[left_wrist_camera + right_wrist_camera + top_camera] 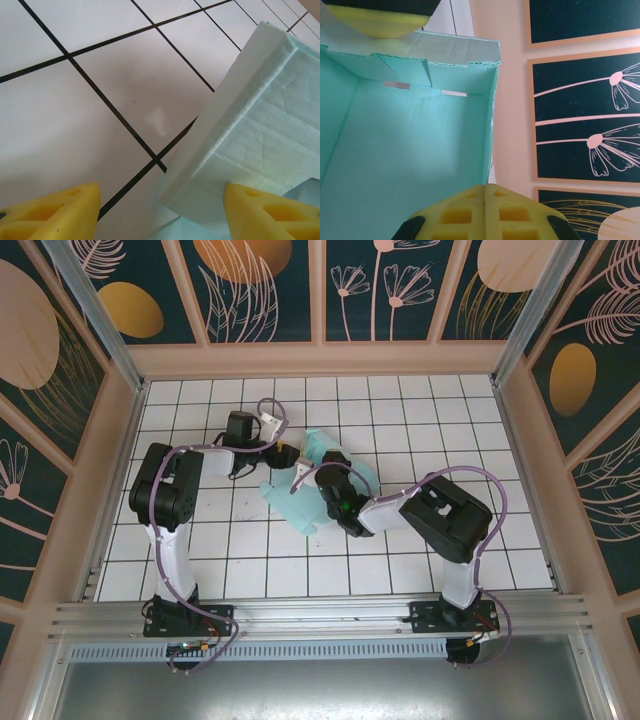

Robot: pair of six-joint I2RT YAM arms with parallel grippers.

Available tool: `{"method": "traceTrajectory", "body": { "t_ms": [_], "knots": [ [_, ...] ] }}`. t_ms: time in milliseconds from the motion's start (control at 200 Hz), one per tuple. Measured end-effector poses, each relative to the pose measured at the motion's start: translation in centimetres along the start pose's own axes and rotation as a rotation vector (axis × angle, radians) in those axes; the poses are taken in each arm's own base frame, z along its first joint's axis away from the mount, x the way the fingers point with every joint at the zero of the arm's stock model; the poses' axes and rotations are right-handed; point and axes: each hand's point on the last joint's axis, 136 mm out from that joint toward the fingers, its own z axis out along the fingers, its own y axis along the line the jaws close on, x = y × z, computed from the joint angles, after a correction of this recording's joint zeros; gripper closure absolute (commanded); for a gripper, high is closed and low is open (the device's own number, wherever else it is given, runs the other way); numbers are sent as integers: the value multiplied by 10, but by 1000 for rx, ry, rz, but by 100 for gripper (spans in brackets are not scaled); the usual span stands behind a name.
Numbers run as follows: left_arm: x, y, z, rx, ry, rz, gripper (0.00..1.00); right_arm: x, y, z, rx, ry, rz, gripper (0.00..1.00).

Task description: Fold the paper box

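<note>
Paper box (298, 505): pale aqua card, partly raised into walls, open side up, on the white tiled tabletop (420, 410).

Left gripper (285, 452): at the box's left edge, low over the tiles. Jaws released and spread wide. One yellow fingertip (270, 210) is just beside a folded outer wall of the box, the other well apart from it over bare tile.

Right gripper (303, 478): over the box's middle. Jaws shut. Both pads are together, nearer the camera than the slotted far wall. Whether either pad touches the card cannot be told.
</note>
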Motion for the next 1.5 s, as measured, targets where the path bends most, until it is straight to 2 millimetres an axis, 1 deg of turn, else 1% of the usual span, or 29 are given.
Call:
{"method": "traceTrajectory", "body": {
  "t_ms": [145, 295, 365, 460, 541, 761, 886, 966, 1066, 1276, 1406, 1501],
  "knots": [
    [1, 1, 0, -8, 0, 4, 33, 0, 1, 0, -4, 1, 0, 100],
    [4, -4, -6, -6, -2, 15, 33, -3, 2, 2, -31, 3, 30, 100],
    [1, -6, -10, -9, -14, 26, 32, -9, 2, 3, -67, -5, 74, 100],
    [-5, -8, -16, -16, -47, 41, 30, -19, -4, 2, -112, -31, 154, 100],
    [-12, -11, -25, -23, -87, 47, 28, -21, -5, 2, -141, -38, 198, 100],
    [-29, -11, -51, -59, -215, 38, 22, -13, 8, 7, -254, -14, 304, 100],
    [-35, -9, -65, -85, -274, 25, 20, -10, 5, 9, -308, -15, 397, 100],
    [-39, -8, -70, -99, -297, 28, 18, -9, 2, 11, -344, -21, 465, 100],
    [-44, -8, -72, -110, -314, 34, 18, -5, 3, 13, -396, -20, 541, 100],
    [-44, -4, -73, -136, -316, 29, 18, 9, 12, 18, -528, -8, 719, 100],
    [-43, -2, -73, -147, -312, 23, 18, 15, 8, 19, -587, -12, 833, 100],
    [-43, -1, -73, -150, -312, 22, 17, 18, 1, 18, -618, -24, 911, 100]
  ]
}}
